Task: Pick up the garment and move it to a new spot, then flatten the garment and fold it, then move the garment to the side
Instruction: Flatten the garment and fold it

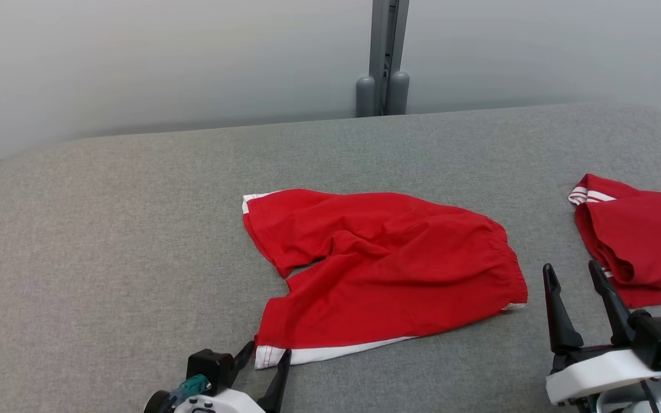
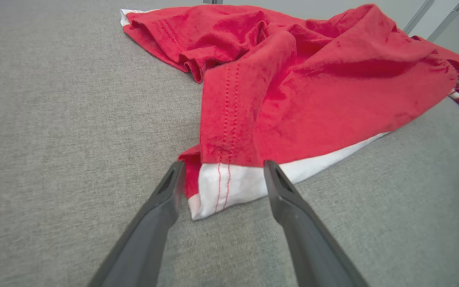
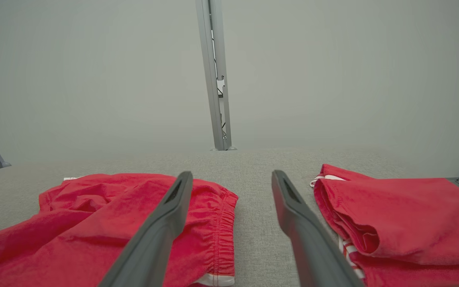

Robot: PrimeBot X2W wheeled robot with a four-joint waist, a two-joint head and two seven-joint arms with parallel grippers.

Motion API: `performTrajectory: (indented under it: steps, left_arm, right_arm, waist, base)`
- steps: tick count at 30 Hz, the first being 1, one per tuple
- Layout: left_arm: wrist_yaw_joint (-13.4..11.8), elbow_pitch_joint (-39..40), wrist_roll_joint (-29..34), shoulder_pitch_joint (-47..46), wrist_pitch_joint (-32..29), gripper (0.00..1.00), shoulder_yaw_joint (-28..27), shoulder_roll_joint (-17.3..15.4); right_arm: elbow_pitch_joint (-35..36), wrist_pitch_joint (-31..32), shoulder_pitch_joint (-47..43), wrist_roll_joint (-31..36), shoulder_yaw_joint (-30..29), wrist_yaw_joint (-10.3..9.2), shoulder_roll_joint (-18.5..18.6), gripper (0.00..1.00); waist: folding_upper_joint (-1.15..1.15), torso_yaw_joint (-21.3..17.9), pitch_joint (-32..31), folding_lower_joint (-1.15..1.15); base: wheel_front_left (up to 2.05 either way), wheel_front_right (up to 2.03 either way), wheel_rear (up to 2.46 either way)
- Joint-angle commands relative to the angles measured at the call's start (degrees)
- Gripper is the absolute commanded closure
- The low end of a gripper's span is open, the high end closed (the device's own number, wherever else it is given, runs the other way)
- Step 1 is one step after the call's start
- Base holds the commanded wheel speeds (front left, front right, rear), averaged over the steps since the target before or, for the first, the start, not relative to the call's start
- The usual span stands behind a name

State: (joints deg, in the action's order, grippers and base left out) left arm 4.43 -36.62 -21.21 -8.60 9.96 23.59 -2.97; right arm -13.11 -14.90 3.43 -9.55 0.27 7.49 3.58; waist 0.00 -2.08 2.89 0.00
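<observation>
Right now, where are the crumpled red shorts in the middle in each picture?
Head view: the crumpled red shorts lie mid-picture on the grey padded table.
Left wrist view: top and right; their white hem corner sits between the left gripper's open fingers.
Right wrist view: lower left, elastic waistband toward the centre.
Shared landmark: the grey post behind the table, top centre in the right wrist view.

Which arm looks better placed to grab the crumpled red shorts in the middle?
Left. The left jaws stand open either side of the white hem corner of the red shorts; the right jaws, also open, point at cushion beside the waistband.
</observation>
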Motion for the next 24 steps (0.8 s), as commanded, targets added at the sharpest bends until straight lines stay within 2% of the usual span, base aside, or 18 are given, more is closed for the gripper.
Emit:
performTrajectory:
  steps: [1,2,3,4,6,9,14,15,16,18,24]
  left_arm:
    - [0.23,-0.35,-0.23,-0.96,0.43,0.00,0.11,-0.27]
    - [0.44,-0.59,-0.51,-1.17,0.63,0.01,0.21,-0.26]
    - [0.51,-0.77,-0.66,-1.37,0.80,0.14,0.35,-0.25]
    - [0.64,-0.89,-0.69,-1.48,1.00,0.22,0.54,-0.24]
    - [0.72,-1.09,-0.90,-1.56,1.10,0.49,0.94,-0.22]
    - [0.90,-1.13,-1.18,-1.50,1.40,0.62,1.26,-0.23]
    - [0.89,-0.86,-1.60,-0.76,1.35,0.77,1.67,-0.46]
    - [0.69,-0.86,-1.67,-0.76,1.45,0.85,1.64,-0.51]
    - [0.44,-0.70,-1.76,-0.92,1.73,0.97,1.41,-0.54]
    - [0.06,-0.45,-1.62,-1.29,1.92,1.00,1.16,-0.56]
    - [-1.52,0.91,-1.33,-3.00,3.44,1.00,-0.10,-1.25]
  right_arm:
    - [0.09,-0.40,0.52,0.04,-0.31,0.01,0.44,0.00]
    - [0.12,-0.39,0.53,0.06,-0.37,0.01,0.43,0.00]
    - [0.14,-0.40,0.57,0.09,-0.45,0.01,0.42,0.00]
    - [0.17,-0.41,0.61,0.13,-0.49,0.01,0.41,0.00]
    - [0.19,-0.41,0.66,0.17,-0.57,0.01,0.39,0.00]
    - [0.27,-0.40,0.61,0.13,-0.71,0.01,0.34,0.00]
    - [-0.85,-0.15,-0.07,-0.09,-0.59,0.01,0.44,0.00]
    - [-1.67,0.41,-0.21,-0.28,-0.41,0.01,0.71,0.00]
    - [-2.46,0.88,-0.36,-0.03,-0.05,0.01,1.35,0.00]
    - [-3.46,1.32,-0.45,0.44,0.05,0.01,2.09,0.00]
    - [-9.21,1.22,-0.52,1.07,2.14,0.01,4.84,0.00]
  waist:
    - [0.00,-0.19,0.21,0.00]
    - [0.00,-0.26,0.33,0.00]
    - [0.00,-0.31,0.42,0.00]
    - [0.00,-0.36,0.50,0.00]
    - [0.00,-0.41,0.59,0.00]
    - [0.00,-0.40,0.67,0.00]
    - [0.00,-0.01,0.79,0.00]
    - [0.00,0.06,0.83,0.00]
    - [0.00,0.20,0.90,0.00]
    - [0.00,0.40,0.97,0.00]
    - [0.00,1.44,1.50,0.00]
  base:
    - [0.00,0.00,0.00]
    - [0.00,0.00,0.00]
    - [0.00,0.00,0.00]
    - [0.00,0.00,0.00]
    - [0.00,0.00,0.00]
    - [0.00,0.00,0.00]
    - [0.00,0.00,0.00]
    - [0.00,0.00,0.00]
    - [0.00,0.00,0.00]
    - [0.00,0.00,0.00]
    - [0.00,0.00,0.00]
